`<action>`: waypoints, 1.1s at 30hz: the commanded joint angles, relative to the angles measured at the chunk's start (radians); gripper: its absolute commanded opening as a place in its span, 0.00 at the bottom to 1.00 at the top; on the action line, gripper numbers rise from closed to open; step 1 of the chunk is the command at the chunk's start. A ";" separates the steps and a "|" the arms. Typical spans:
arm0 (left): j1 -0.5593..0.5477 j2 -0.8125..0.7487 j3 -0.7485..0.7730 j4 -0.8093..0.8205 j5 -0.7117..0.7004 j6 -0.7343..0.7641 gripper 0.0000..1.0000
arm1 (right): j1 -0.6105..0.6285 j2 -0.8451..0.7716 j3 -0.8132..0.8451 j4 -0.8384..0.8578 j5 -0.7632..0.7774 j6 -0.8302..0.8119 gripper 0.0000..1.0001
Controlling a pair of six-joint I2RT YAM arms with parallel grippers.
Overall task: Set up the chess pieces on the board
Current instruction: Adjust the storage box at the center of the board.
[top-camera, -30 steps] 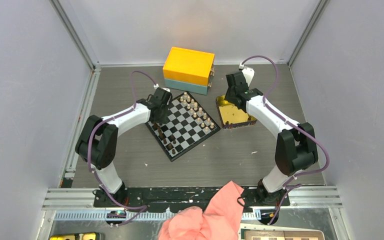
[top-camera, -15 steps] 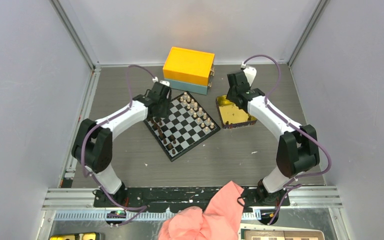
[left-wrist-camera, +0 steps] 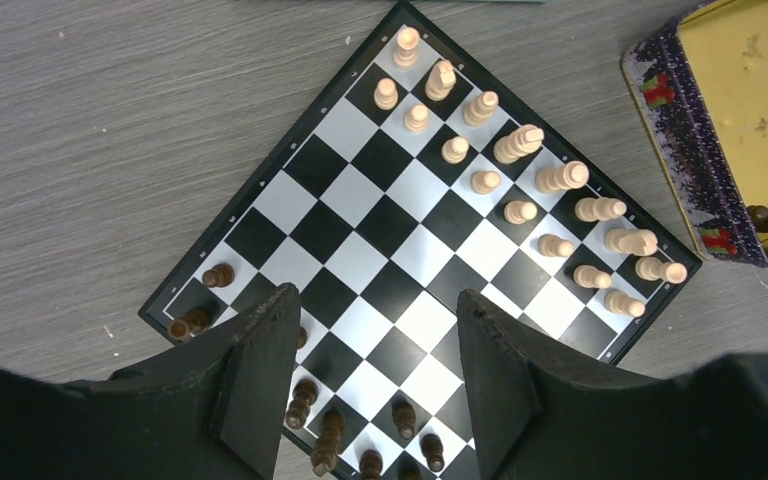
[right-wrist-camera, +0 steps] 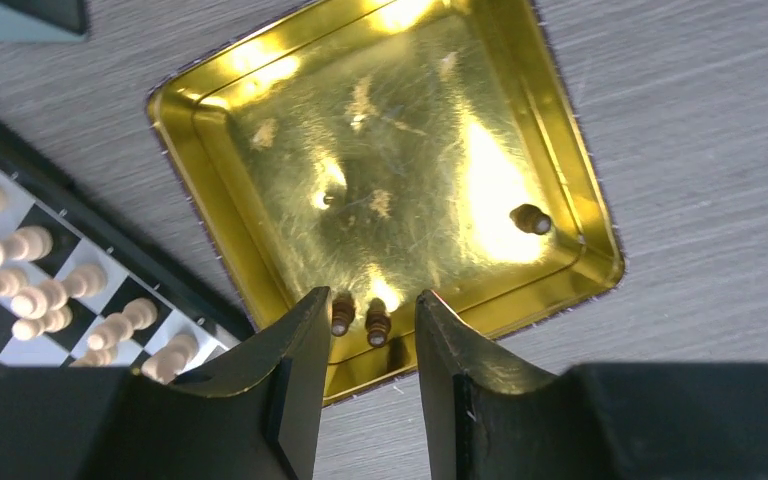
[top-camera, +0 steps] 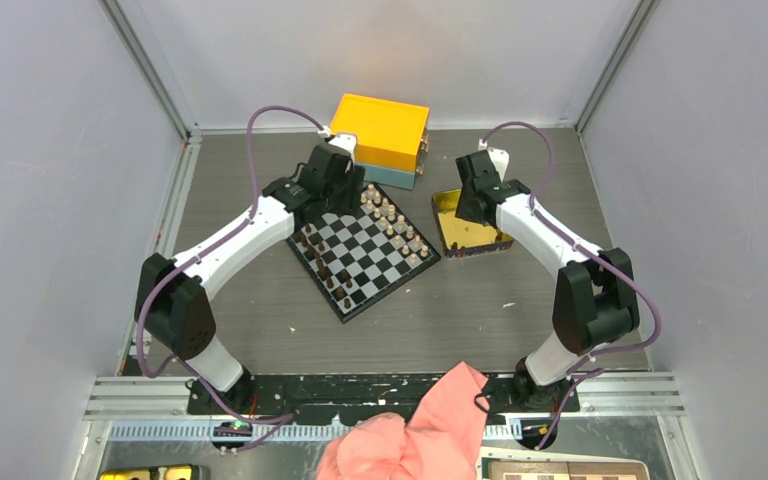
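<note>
Chess pieces stand in the tin. My right hand is apart over two, so I might grab both.

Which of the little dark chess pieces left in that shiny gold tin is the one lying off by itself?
Find the gold tin just right of the black-and-white board in the overhead view. Three dark pieces show inside it: a pair huddles together at one rim, while the lone piece lies apart by the neighbouring wall, with nothing beside it.

Lab cell, grey walls, aluminium framing
</note>
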 commanded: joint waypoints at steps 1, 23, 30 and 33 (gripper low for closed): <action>-0.015 -0.020 0.034 0.008 0.011 0.017 0.60 | -0.005 0.009 0.057 0.024 -0.152 -0.090 0.43; -0.023 -0.026 -0.002 0.019 0.035 0.021 0.59 | 0.028 0.225 0.183 0.021 -0.321 -0.128 0.45; -0.023 -0.034 -0.018 0.031 0.031 0.033 0.59 | 0.034 0.292 0.203 0.013 -0.323 -0.121 0.44; -0.020 -0.038 -0.032 0.040 0.030 0.035 0.59 | 0.034 0.316 0.216 0.014 -0.308 -0.117 0.42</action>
